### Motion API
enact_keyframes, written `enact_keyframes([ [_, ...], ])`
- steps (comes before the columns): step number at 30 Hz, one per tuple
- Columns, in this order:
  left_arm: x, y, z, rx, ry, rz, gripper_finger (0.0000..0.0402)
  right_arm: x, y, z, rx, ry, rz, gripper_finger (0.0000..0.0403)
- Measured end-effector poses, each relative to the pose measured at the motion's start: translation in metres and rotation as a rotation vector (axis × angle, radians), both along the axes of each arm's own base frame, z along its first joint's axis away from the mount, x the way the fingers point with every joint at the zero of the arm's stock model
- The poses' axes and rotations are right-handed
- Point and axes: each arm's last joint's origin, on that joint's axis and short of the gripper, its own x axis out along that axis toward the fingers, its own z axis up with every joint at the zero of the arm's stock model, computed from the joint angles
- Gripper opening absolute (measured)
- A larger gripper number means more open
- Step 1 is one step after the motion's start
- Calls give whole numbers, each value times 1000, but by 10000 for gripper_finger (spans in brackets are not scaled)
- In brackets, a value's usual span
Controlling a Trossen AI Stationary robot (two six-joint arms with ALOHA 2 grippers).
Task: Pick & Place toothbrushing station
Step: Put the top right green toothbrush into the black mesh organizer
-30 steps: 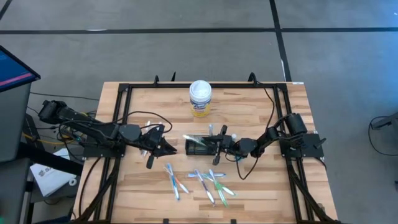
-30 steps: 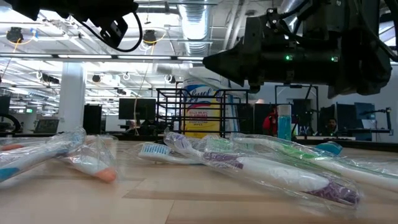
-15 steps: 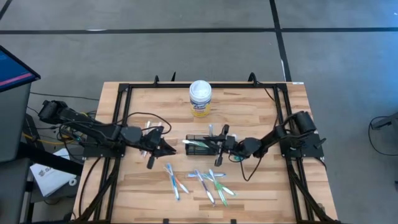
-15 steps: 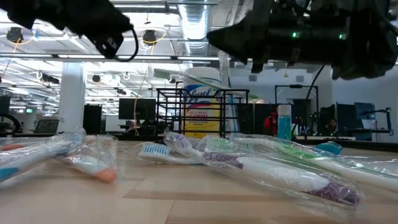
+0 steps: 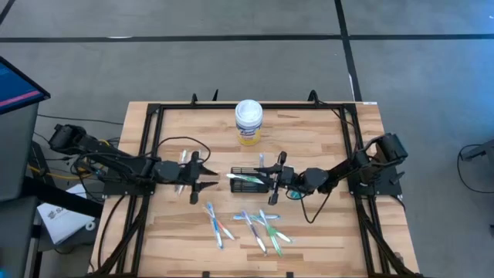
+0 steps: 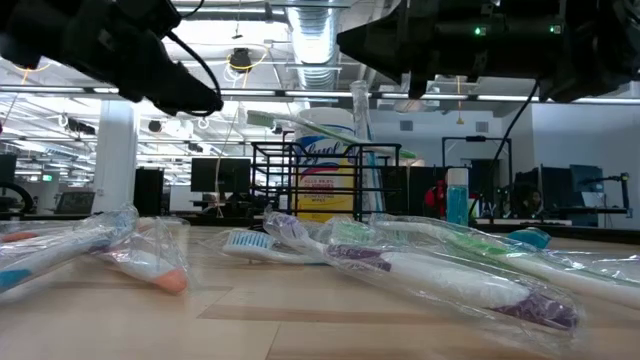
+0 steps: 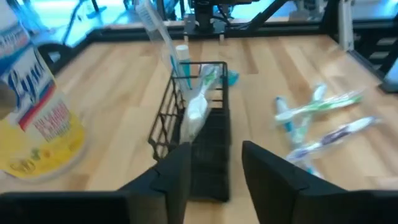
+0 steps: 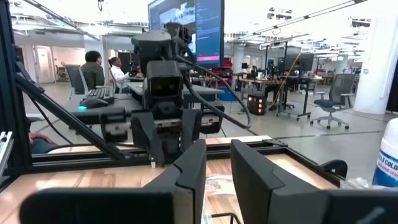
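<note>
At the bench's middle: black mesh toothbrushing station between both arms.
Wrapped toothbrushes lie nearer; left gripper, fingers apart, sits just left of it; right gripper is raised above its right end, grip unclear; white canister stands farther.

The wooden desk carried a black wire-mesh holder, a white canister, and loose wrapped toothbrushes.
</note>
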Motion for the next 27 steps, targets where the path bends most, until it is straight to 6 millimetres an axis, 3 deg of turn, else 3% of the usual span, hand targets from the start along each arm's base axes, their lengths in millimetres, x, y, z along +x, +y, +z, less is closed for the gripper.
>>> enact_keyframes([
  [6, 11, -1, -12, 92, 21, 17, 173, 0, 0, 0, -4, 3, 1, 66],
  [14, 21, 1, -16, 128, -11, 40, 181, 0, 0, 0, -3, 3, 2, 66],
  [21, 23, 5, -16, 127, -17, 59, 169, 0, 0, 0, -4, 3, 2, 66],
  [27, 23, 5, -16, 124, -21, 53, 126, 0, 0, 0, -3, 3, 2, 66],
])
